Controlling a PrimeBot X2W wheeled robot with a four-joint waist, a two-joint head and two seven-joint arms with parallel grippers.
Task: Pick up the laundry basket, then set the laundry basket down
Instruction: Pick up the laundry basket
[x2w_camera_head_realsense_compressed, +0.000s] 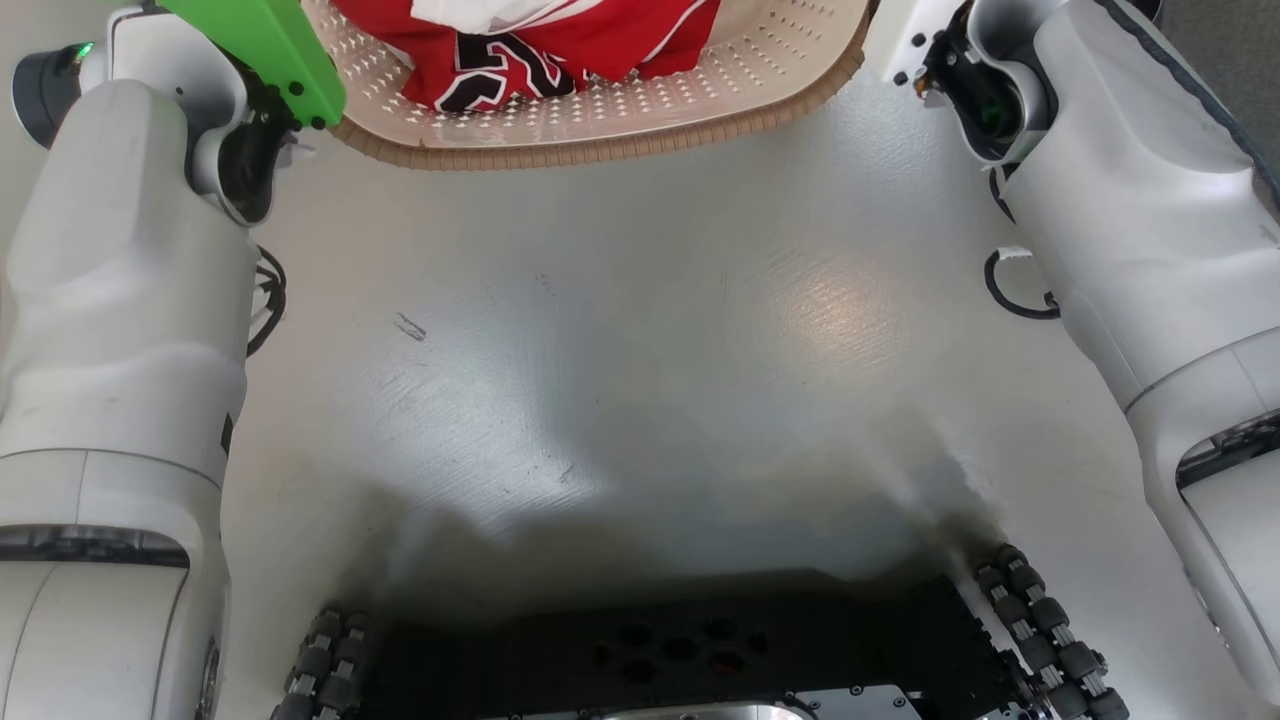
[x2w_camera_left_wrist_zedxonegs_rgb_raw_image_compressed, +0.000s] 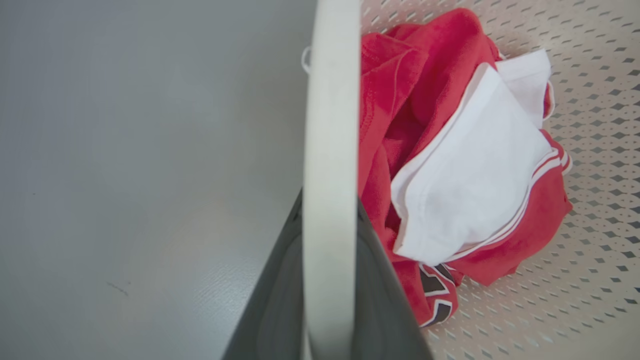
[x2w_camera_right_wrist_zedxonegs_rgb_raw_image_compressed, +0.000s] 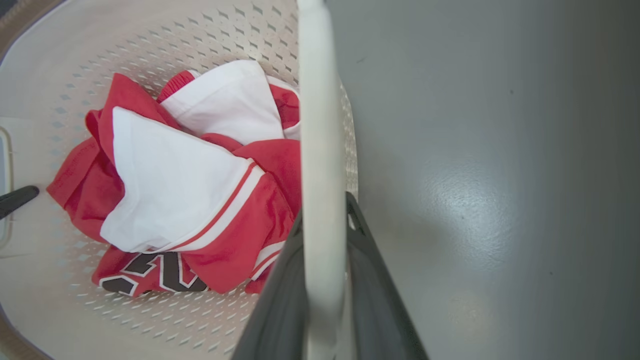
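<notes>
Overhead, the laundry basket (x2w_camera_head_realsense_compressed: 620, 125) lay at the top of the head view, between the robot's two pale forearms, its brown rim (x2w_camera_head_realsense_compressed: 600, 152) nearest the robot. Whether it rested on the grey floor (x2w_camera_head_realsense_compressed: 640, 350) or hung just above could not be told. A crumpled red and white garment (x2w_camera_left_wrist_zedxonegs_rgb_raw_image_compressed: 470, 165) lay inside. The left gripper (x2w_camera_left_wrist_zedxonegs_rgb_raw_image_compressed: 327, 205) was clamped on one white handle (x2w_camera_left_wrist_zedxonegs_rgb_raw_image_compressed: 330, 125), a dark finger on either side. The right gripper (x2w_camera_right_wrist_zedxonegs_rgb_raw_image_compressed: 325, 210) gripped the other handle (x2w_camera_right_wrist_zedxonegs_rgb_raw_image_compressed: 320, 125) likewise.

Open floor (x2w_camera_head_realsense_compressed: 640, 380) before laundry basket (x2w_camera_head_realsense_compressed: 700, 105)
</notes>
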